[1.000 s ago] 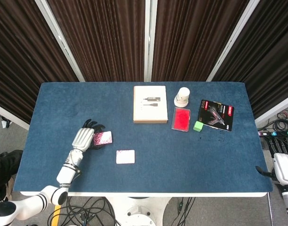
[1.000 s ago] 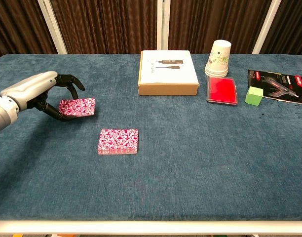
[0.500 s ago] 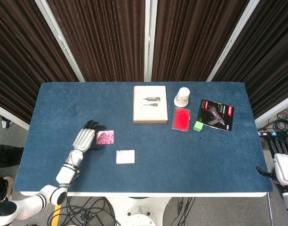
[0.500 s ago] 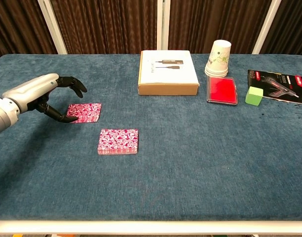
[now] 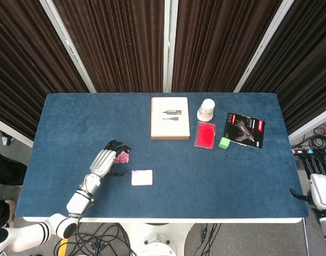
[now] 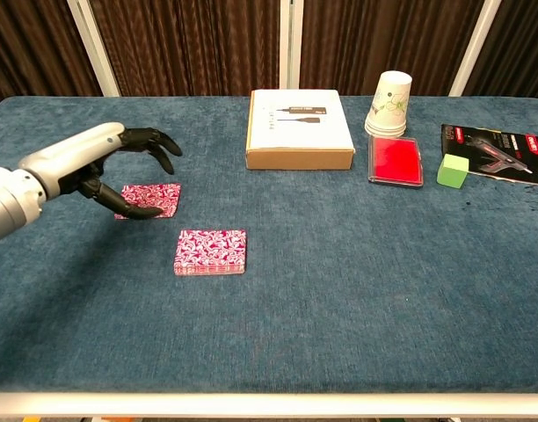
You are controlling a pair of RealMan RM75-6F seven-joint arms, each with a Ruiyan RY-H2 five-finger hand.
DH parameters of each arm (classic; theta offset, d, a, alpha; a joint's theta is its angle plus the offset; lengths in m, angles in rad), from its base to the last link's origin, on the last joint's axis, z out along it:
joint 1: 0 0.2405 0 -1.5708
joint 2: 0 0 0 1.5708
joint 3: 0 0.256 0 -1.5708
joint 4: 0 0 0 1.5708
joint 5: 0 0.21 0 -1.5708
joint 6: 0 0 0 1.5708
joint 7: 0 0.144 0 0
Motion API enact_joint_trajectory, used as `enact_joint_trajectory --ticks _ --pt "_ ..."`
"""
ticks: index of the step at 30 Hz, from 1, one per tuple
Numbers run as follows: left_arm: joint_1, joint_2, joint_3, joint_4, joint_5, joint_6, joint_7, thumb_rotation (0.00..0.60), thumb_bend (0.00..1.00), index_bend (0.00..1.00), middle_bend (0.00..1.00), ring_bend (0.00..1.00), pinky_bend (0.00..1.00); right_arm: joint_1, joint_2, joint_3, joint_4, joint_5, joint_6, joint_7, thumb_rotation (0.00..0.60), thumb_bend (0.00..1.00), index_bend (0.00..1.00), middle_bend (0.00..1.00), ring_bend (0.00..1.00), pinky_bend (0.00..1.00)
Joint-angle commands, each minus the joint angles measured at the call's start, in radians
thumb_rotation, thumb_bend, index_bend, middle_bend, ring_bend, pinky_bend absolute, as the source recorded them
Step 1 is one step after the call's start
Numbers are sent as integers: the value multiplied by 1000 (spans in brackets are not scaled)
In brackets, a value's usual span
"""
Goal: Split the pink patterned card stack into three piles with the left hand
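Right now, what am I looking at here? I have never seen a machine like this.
It is a two-armed robot at a blue table, steered remotely by a person. One picture looks down from its head, the other forward from its chest. Its left hand hovers open over a small pile of pink patterned cards, holding nothing. A thicker card stack lies nearby. Further back are a cardboard box, paper cups, a red case, a green block and a printed packet. The right hand waits at the table's edge.
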Motion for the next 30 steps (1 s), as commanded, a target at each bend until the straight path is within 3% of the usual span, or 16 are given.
enact_joint_trajectory --ticks 1,11,30 --pt "12 5 15 -59 -9 11 63 600 181 215 313 100 54 -2 0 1 2 1 3 2 600 87 0 0 0 0" --pt "16 -89 37 -23 5 37 133 600 183 208 318 100 55 -2 -3 0 11 2 -1 9 600 87 0 0 0 0" --pt "19 -153 55 35 4 12 139 600 182 208 321 100 55 -2 -6 0 22 5 -8 18 600 88 0 0 0 0"
